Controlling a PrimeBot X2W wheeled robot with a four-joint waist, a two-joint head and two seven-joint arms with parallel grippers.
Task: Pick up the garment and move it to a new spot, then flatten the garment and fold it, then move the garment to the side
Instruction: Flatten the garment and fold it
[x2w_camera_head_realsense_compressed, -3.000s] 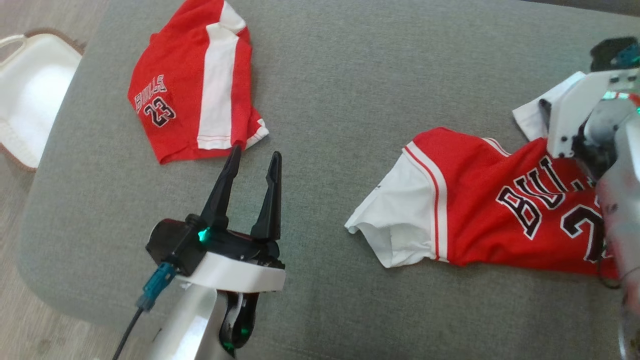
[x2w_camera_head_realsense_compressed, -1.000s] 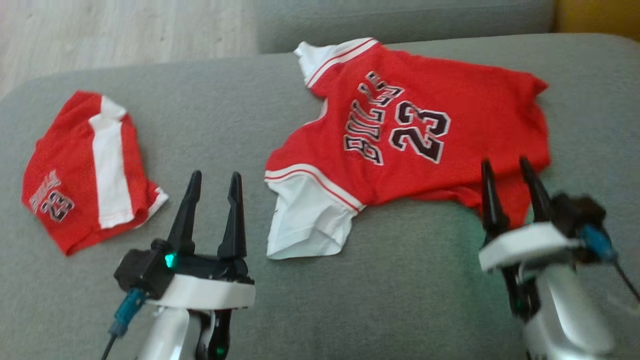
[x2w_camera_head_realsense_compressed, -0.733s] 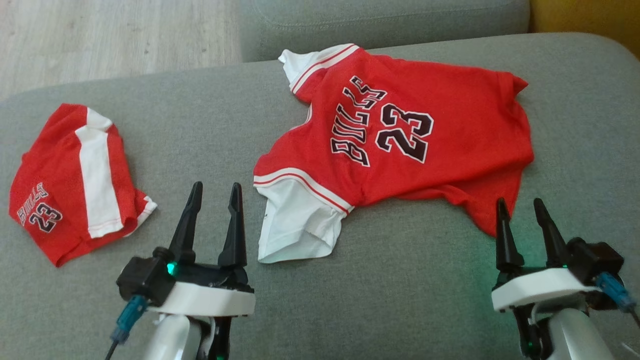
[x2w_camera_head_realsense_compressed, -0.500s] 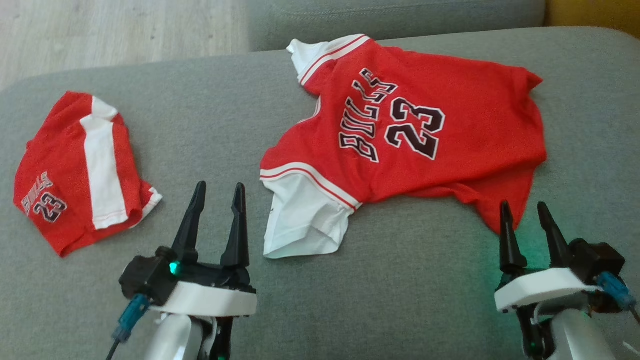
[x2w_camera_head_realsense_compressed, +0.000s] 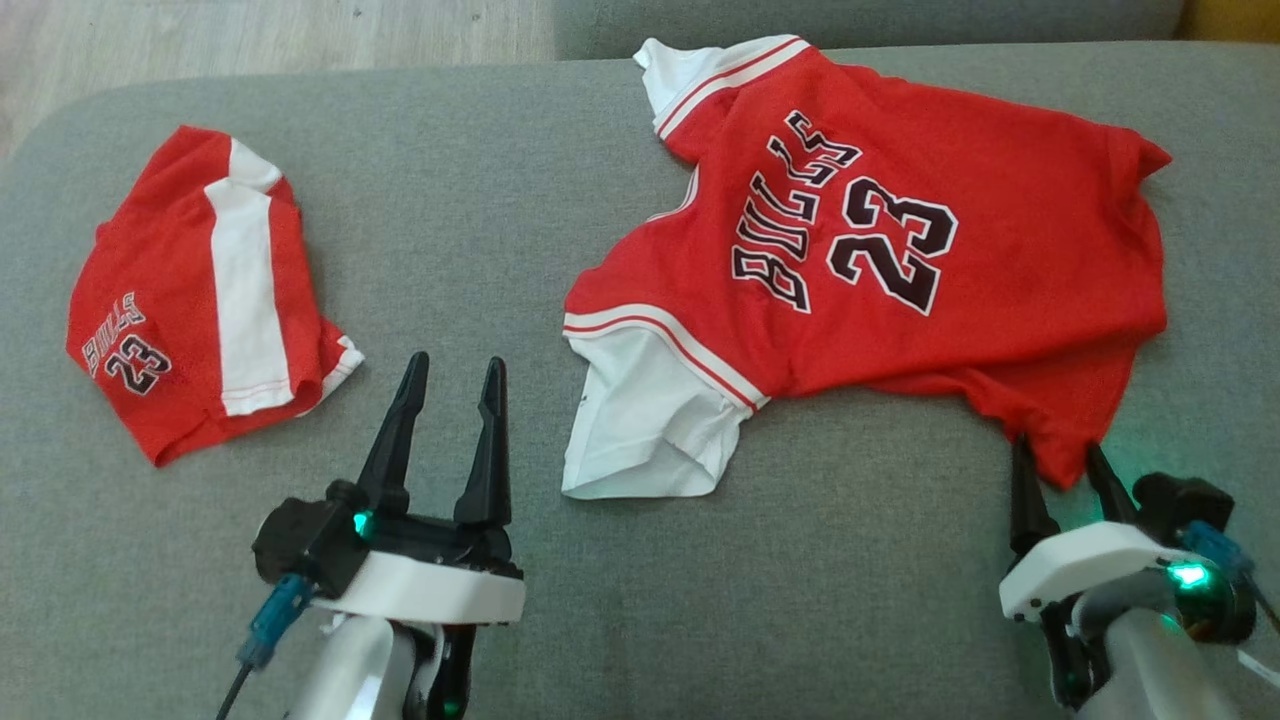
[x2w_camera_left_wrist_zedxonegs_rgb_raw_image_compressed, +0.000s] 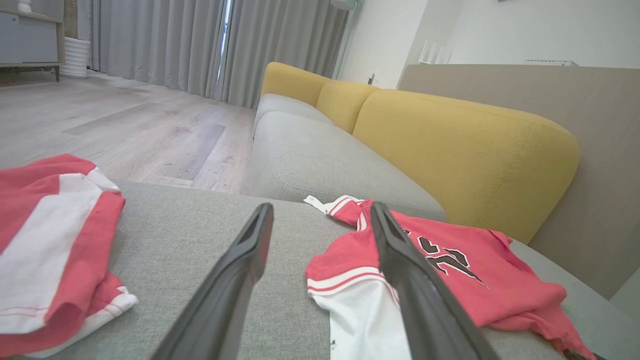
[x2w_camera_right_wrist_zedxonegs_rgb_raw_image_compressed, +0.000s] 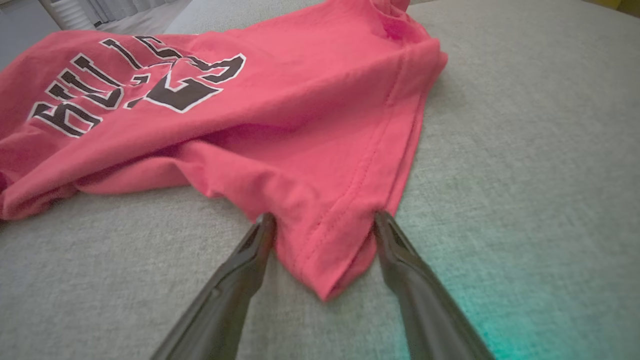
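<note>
Forward goes our right tool (x2w_camera_head_realsense_compressed: 1055, 447), open prongs now straddling the near hem corner of the red jersey (x2w_camera_head_realsense_compressed: 1020, 270) on the grey sofa (x2w_camera_head_realsense_compressed: 480, 200). Our left tool (x2w_camera_head_realsense_compressed: 455, 360) hovers open between jersey and shorts (x2w_camera_head_realsense_compressed: 180, 290).

We cannot tell whether the right gripper (x2w_camera_right_wrist_zedxonegs_rgb_raw_image_compressed: 323, 216) touches the jersey (x2w_camera_right_wrist_zedxonegs_rgb_raw_image_compressed: 300, 90) corner lying between its fingers. In the left wrist view the red shorts (x2w_camera_left_wrist_zedxonegs_rgb_raw_image_compressed: 50, 225) run off the left edge.

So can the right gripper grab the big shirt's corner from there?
Probably yes. The right gripper is open, and a corner of the shirt lies between its fingers, with nothing in the way.
</note>
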